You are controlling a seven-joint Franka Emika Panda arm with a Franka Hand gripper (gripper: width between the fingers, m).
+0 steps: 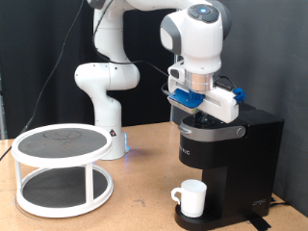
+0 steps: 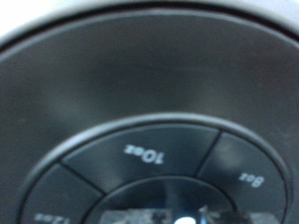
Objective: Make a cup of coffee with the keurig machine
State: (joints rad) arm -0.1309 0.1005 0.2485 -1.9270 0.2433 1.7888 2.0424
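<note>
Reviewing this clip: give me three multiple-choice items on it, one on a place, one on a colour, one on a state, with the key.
1. Where is the cup?
A. on the keurig machine's drip base
B. on the white stand
C. in the pincer

2. What colour is the cup?
A. black
B. white
C. blue

3. How is the machine's lid?
A. raised
B. removed
C. down

Key: 1 A, it stands under the brew head; 2 B, plainly white; 3 C, the lid lies flat, with the robot's hand directly over it and the wrist view filled by the machine's dark top and size buttons. The pincer itself is shut.
</note>
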